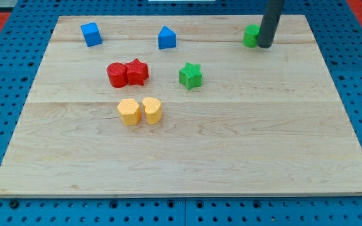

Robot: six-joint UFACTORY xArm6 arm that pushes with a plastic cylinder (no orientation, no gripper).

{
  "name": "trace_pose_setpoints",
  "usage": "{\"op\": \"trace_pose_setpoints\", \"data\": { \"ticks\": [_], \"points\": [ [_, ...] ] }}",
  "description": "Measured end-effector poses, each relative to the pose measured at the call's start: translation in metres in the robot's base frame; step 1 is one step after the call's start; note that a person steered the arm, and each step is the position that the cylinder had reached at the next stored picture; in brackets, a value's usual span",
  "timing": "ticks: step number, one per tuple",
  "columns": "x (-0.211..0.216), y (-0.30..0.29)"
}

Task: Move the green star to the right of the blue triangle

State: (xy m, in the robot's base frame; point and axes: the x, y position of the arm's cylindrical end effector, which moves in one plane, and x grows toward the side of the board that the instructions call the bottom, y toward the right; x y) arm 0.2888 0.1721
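The green star (191, 75) lies near the board's middle, a little toward the view's top. The blue triangle (166, 38) lies up and to the left of it, near the view's top. My tip (266, 45) stands at the view's top right, touching or just beside the right side of a green block (251, 36) whose shape is partly hidden by the rod. My tip is far up and to the right of the green star and well to the right of the blue triangle.
A blue cube (91, 34) sits at the view's top left. A red cylinder (116, 75) and a red star (137, 71) touch at left of centre. Two yellow blocks (129, 112) (152, 110) sit side by side below them. The wooden board (187, 157) lies on a blue pegboard.
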Motion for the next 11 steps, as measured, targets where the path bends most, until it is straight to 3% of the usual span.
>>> {"op": "trace_pose_setpoints", "data": {
  "ticks": [2,3,4,7,9,11],
  "points": [
    [0.115,-0.005],
    [0.124,-0.05],
    [0.114,-0.111],
    [0.119,-0.166],
    [0.043,-0.167],
    [0.056,-0.142]
  ]
}}
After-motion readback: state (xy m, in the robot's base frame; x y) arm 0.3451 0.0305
